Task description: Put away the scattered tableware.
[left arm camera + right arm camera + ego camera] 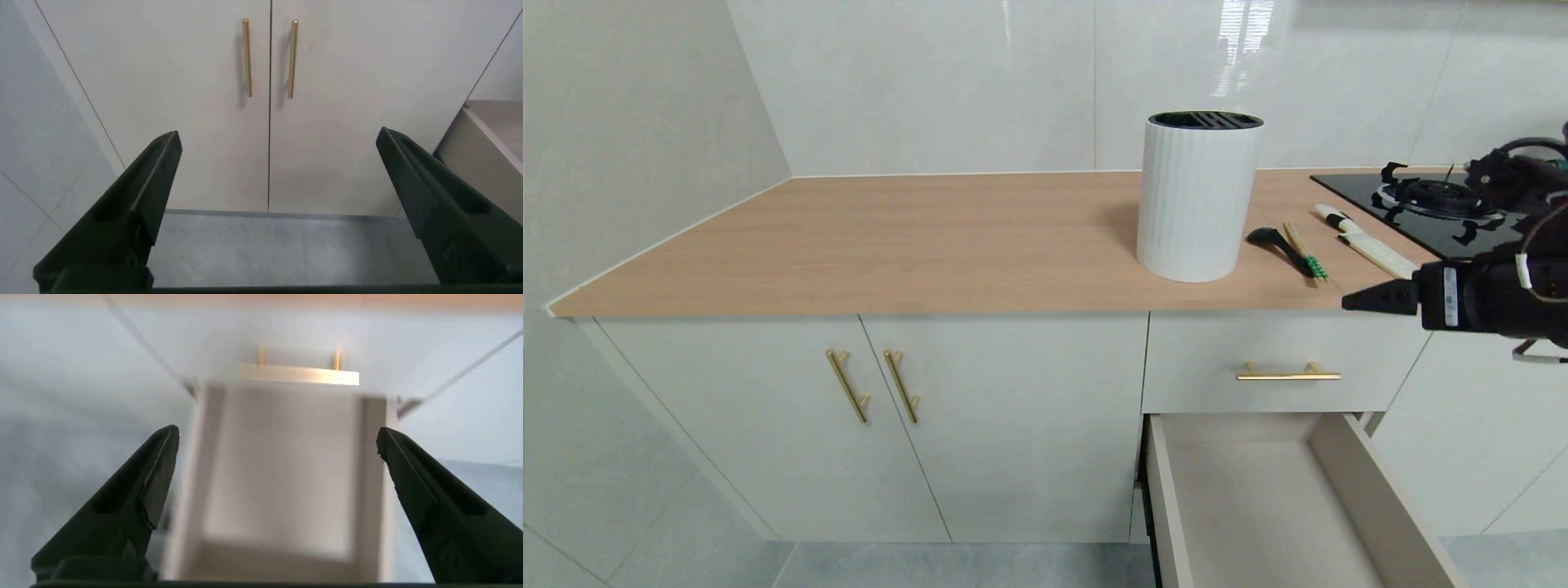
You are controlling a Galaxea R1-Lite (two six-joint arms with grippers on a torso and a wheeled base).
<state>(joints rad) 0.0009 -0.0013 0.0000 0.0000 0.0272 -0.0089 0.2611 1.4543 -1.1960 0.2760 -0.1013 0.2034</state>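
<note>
1. The surface (pixel 931 237) carries all the tableware on its right part, near the front edge.
2. The drawer (pixel 1372 490), below that part, stands pulled open; I judge the preparation step done.
3. The white slotted holder (pixel 1196 196) stands upright on the surface, just left of the tableware.
4. My right tool (pixel 1364 299) hangs at the right, in front of the surface edge and above the drawer, its fingers (pixel 122 514) spread and holding nothing.
5. My left tool (pixel 278 212) is spread too, holds nothing, and faces the cabinet doors (pixel 204 122).
6. The long white utensil (pixel 1368 245) lies furthest right, beside the stove (pixel 1429 200).
7. The chopsticks (pixel 1305 253) lie between it and the black spoon (pixel 1274 243).
8. Status: 0 of 3 pieces stored; 3 pick-and-place cycles are left.
</note>
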